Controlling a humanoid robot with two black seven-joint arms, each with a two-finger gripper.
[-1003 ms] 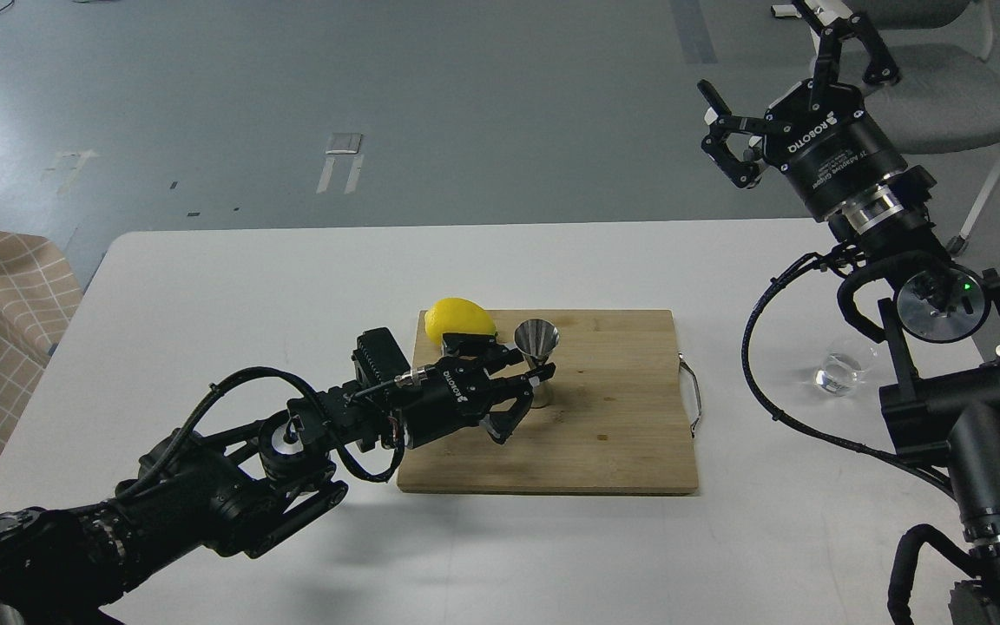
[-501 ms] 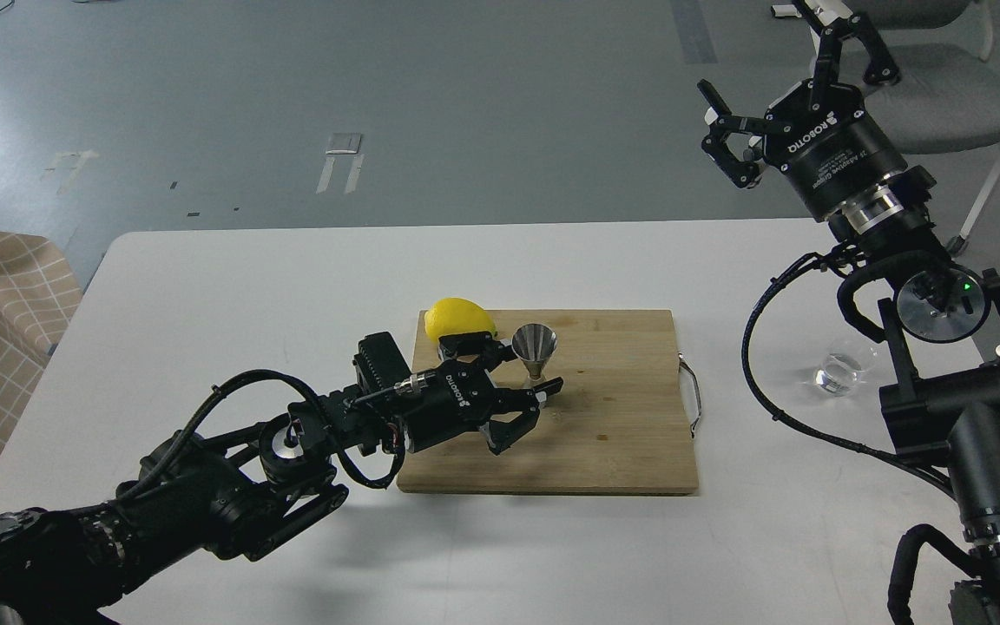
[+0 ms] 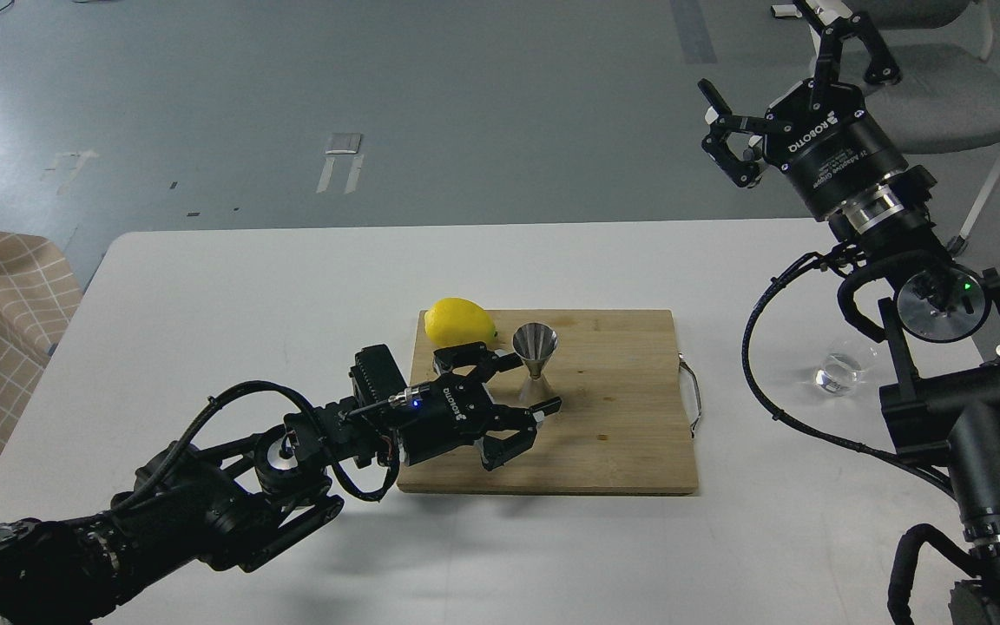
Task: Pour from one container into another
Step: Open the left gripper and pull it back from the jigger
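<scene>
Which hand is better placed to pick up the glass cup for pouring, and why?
Right. The glass cup sits on the table's right side, beside the right arm. The right hand is open and free, though raised. The left hand is open at the jigger on the cutting board.

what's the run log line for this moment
left gripper: open beside jigger | right gripper: open, raised | cup: on table, untouched | pour: not started

The left tool (image 3: 528, 384) now stands with its fingers spread apart beside the jigger (image 3: 536, 358), whereas a second ago they were closed around its waist. The tool sits slightly farther back toward the left edge of the worktop (image 3: 292, 286), and the jigger stands free on the cutting board (image 3: 621, 417).
</scene>
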